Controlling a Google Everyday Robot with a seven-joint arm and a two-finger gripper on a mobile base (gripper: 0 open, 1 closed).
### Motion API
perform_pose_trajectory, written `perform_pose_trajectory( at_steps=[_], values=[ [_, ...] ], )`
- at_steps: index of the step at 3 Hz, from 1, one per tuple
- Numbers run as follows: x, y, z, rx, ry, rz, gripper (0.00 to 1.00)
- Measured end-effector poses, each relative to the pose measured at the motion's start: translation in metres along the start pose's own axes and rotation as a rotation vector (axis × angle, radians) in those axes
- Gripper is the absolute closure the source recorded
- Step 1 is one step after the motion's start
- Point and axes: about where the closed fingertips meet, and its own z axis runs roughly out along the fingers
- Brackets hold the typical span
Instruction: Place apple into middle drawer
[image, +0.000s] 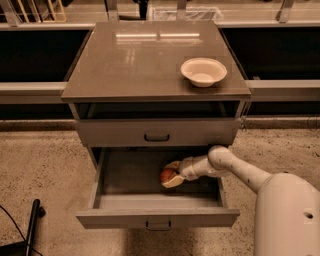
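The middle drawer is pulled out below the shut uppermost drawer front. My gripper reaches into it from the right and sits low over the drawer floor, right of centre. It is opening around the red-orange apple, whose left side shows between the fingers. I cannot tell whether the apple touches the drawer floor.
A cream-white bowl stands on the cabinet top at the right. My arm crosses the drawer's right wall. A black pole and cable lie on the speckled floor at the lower left. Dark shelves run behind the cabinet.
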Motion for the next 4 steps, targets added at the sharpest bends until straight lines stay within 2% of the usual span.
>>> perform_pose_trajectory(
  at_steps=[1,2,3,4],
  values=[
    [0.0036,0.0011,0.0046,0.003,0.017,-0.06,0.35],
    [0.0038,0.0014,0.005,0.002,0.018,-0.063,0.13],
    [0.0037,0.0014,0.0052,0.002,0.018,-0.063,0.0],
    [0.0037,0.0014,0.0052,0.002,0.018,-0.063,0.0]
  ],
)
